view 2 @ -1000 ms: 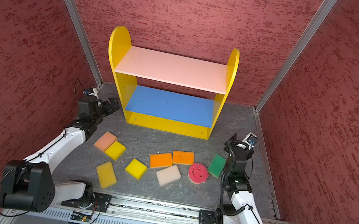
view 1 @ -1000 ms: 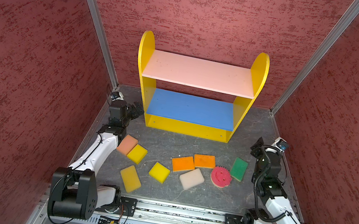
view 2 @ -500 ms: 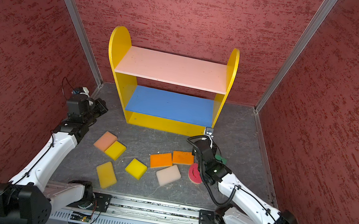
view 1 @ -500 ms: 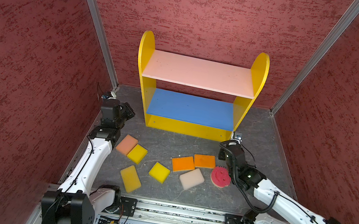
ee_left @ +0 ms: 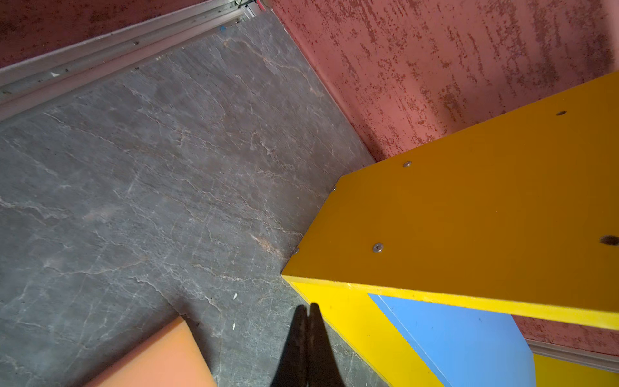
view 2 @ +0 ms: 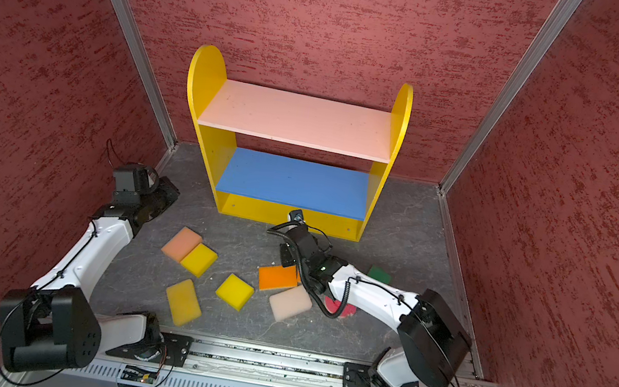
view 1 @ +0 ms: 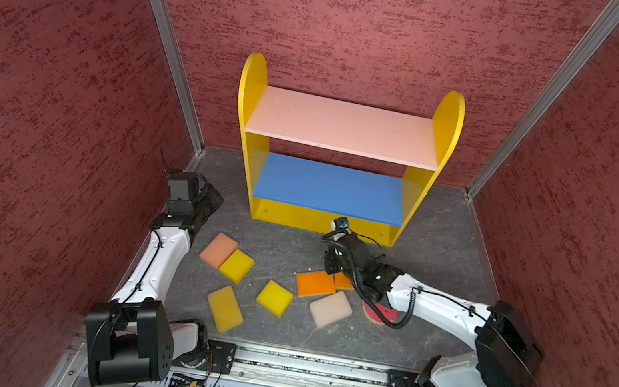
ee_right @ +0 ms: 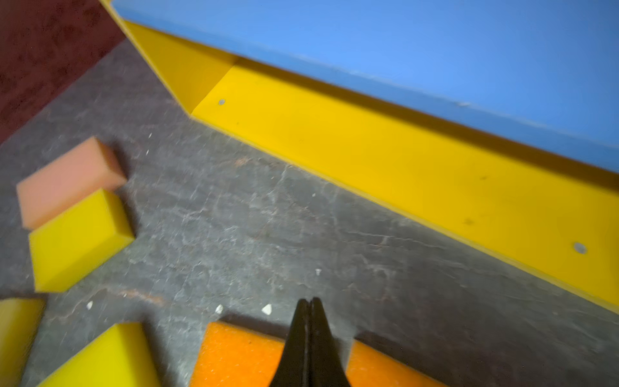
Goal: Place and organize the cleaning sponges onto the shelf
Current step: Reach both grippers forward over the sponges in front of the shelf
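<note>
Step in hand: judged to be the right gripper (ee_right: 310, 303) picking an orange sponge; nothing had been shelved yet.
Right gripper: its fingers were pressed together on nothing, over the gap between the larger orange sponge (view 1: 314, 283) and the second orange sponge (view 1: 343, 282). Whether it touched either could not be told.
Left gripper (ee_left: 310, 308): its fingers were likewise clenched and empty. It pointed at the floor by the shelf's left side panel (ee_left: 469, 207), near the peach sponge (view 1: 218, 249).
Doing it well: the jaws should part before descending, straddle one sponge squarely and squeeze gently, since foam probably gives. They should stay clear of the neighbouring sponge so it is not dragged.
Sponges' look: flat, matte foam blocks, mostly rectangular. The first yellow sponge (view 1: 236, 266) touched the peach one. The square yellow sponge (view 1: 274, 297) and the long yellow sponge (view 1: 224, 308) lay apart. The cream sponge (view 1: 330, 308) sat just beside the orange pair. The round pink sponge (view 1: 375, 312) was half hidden under the right arm, and the green sponge (view 2: 379, 274) showed behind that arm.
Where: all lay on the grey floor (view 1: 279, 240) in front of the shelf (view 1: 446, 132). Its pink top board (view 1: 345, 126), blue middle board (view 1: 331, 189) and yellow bottom board (view 1: 295, 217) were bare.
</note>
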`<state>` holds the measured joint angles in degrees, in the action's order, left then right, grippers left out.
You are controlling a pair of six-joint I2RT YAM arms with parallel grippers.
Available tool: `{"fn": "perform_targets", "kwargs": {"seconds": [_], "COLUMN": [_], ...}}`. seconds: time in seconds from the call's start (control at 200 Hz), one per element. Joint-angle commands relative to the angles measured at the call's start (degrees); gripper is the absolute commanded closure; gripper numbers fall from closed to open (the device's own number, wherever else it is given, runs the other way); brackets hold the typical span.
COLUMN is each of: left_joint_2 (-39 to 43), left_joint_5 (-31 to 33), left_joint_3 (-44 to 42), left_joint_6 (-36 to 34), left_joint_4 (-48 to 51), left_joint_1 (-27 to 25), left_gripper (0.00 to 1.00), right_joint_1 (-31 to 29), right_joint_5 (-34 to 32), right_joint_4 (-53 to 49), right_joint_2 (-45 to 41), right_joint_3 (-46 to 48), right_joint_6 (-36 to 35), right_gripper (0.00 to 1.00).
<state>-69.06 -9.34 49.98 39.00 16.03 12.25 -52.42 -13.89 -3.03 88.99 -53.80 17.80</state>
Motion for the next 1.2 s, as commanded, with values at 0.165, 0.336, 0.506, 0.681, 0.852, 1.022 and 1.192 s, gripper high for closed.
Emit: {"fn": "perform_targets", "kwargs": {"seconds": [0.165,0.336,0.506,0.681,0.852,1.022,1.192], "left_joint_2": [1.2,2.7,3.8,5.9,8.8,8.6,2.8], "left_joint_5": [-1.8,-1.0,1.5,6.3,14.6,18.1,20.0], "left_joint_3": [-0.9,-1.8,-2.6,-6.6,-9.6,-12.0,-10.5], "left_joint_6": [3.1,1.8,-0.5,2.1,6.0,9.1,10.7], "left_joint_4": [7.3,10.3,12.8,12.3,10.7,6.3,3.2], "left_joint_1": [3.3,2.4,-5.4,-16.5,-29.2,-40.3,-48.4], "left_gripper": [1.0,1.0,1.0,1.0,1.0,0.98,0.99], "right_joint_1": [-4.4,-4.3,-3.0,-1.2,-0.5,-0.5,-0.6], "right_joint_5": [8.6,7.0,8.7,8.2,7.2,7.2,10.2], "right_joint_4": [-4.5,-9.7,-17.1,-20.6,-28.0,-31.2,-27.8], "right_joint_2": [9.4,10.8,9.8,3.6,-1.9,-11.3,-22.2], "right_joint_3": [-9.1,-10.7,-10.6,-5.9,-3.2,3.5,13.7], "right_joint_6": [-4.3,0.6,8.0,15.5,23.0,31.6,43.3], "right_gripper": [0.91,0.88,0.89,0.86,0.78,0.73,0.67]}}
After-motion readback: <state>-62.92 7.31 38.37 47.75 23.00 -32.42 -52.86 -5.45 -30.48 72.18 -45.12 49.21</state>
